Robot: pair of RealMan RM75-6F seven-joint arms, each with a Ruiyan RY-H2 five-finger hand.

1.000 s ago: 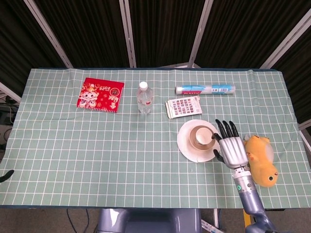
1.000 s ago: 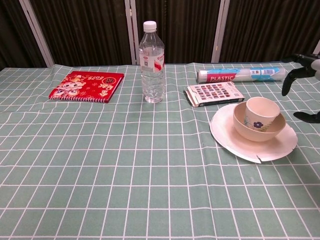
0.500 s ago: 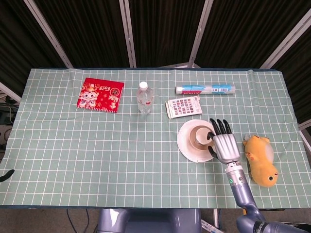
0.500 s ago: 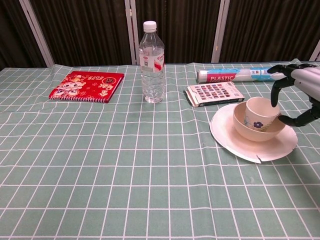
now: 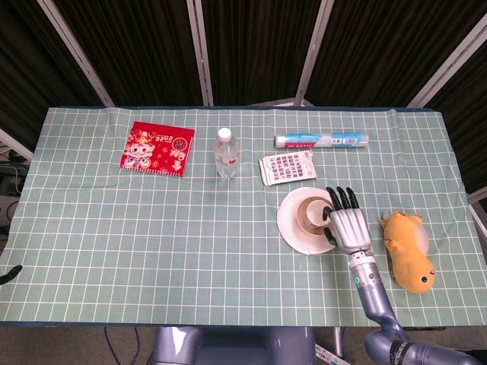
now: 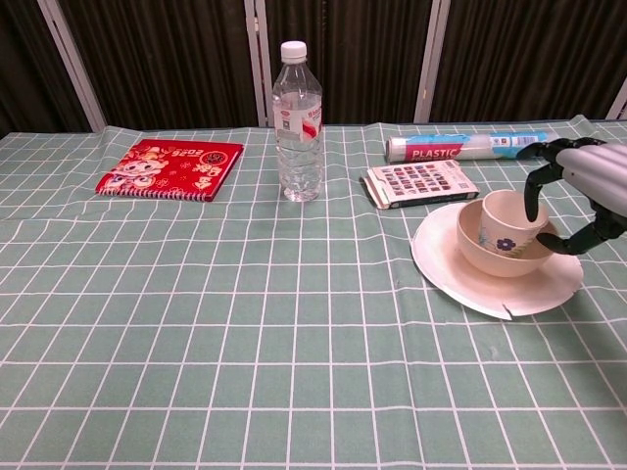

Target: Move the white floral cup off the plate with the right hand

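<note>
The white floral cup (image 6: 509,221) stood nested in a cream bowl (image 6: 507,251) on the white plate (image 6: 460,279), toward the right side of the counter (image 5: 152,228), not yet moved off. The right hand (image 6: 580,194) hung just beside the cup on its right, its dark fingers (image 6: 535,188) curved over the rim and its thumb low by the bowl, spread and grasping nothing; whether a fingertip touched the cup could not be told. The left hand showed only as a dark fingertip at the left edge of the head view. The likely trouble lay in the nesting: a hold that also caught the bowl's wall might have lifted or tipped the bowl with the cup, or dragged the thin plate across the checked cloth. The cup looked smooth, hard and slightly tapered, so a shallow pinch at the rim might have slipped. A soft orange plush toy (image 5: 409,251) lay just beside the forearm near the right edge, crowding any set-down spot there, while a flat card packet (image 6: 419,182) lay just behind the plate.
</note>
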